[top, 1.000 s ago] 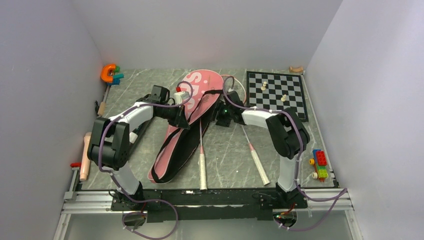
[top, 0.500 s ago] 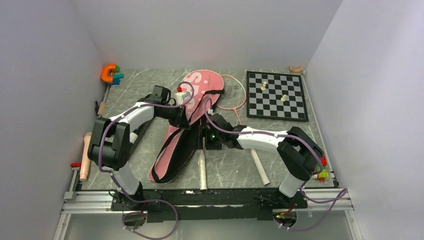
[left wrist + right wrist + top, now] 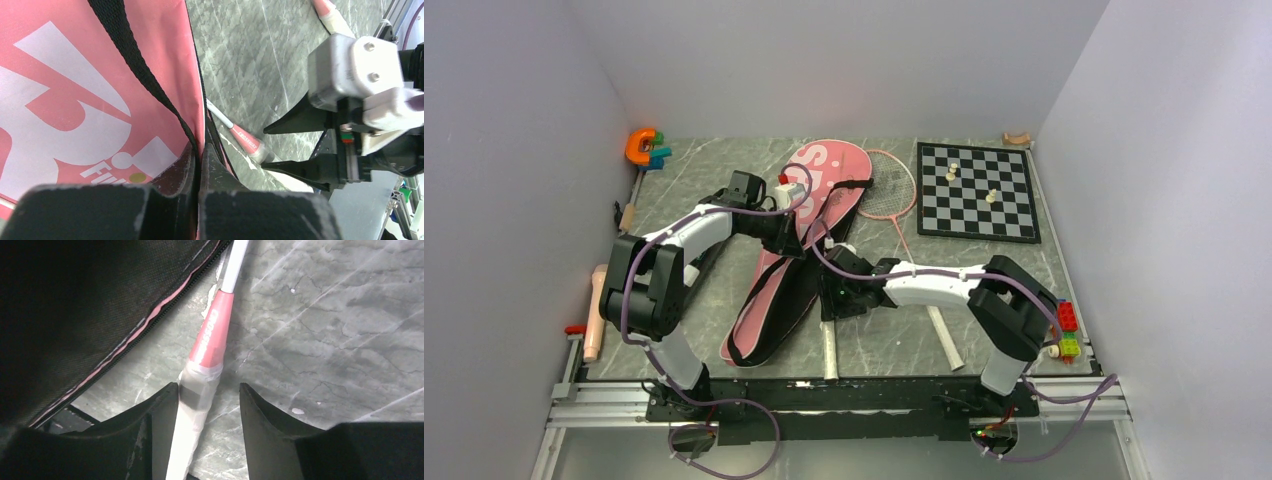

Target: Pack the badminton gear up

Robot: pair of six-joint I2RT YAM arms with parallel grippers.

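Observation:
The long pink racket bag (image 3: 769, 300) lies slantwise at centre-left, its black inside (image 3: 75, 305) showing along the zip. My left gripper (image 3: 786, 238) is shut on the bag's pink edge (image 3: 197, 125). One pink-and-white racket (image 3: 827, 262) lies with its head in the bag, its handle pointing to the near edge. My right gripper (image 3: 209, 395) is open and low over that racket's handle (image 3: 200, 390); the left finger touches it and the right finger stands apart. From the left wrist view the right gripper (image 3: 280, 147) straddles the handle (image 3: 247, 142). A second racket (image 3: 886, 185) lies to the right.
A chessboard (image 3: 979, 190) with pale pieces sits at the back right. An orange and teal toy (image 3: 644, 148) is in the back left corner. A coloured brick toy (image 3: 1064, 328) stands by the right arm's elbow. A pale wooden handle (image 3: 594, 312) lies at the left edge.
My right arm has swung from beside the chessboard to the near left, down onto the left racket's handle; its jaws widened and then narrowed. The left gripper has kept its hold.

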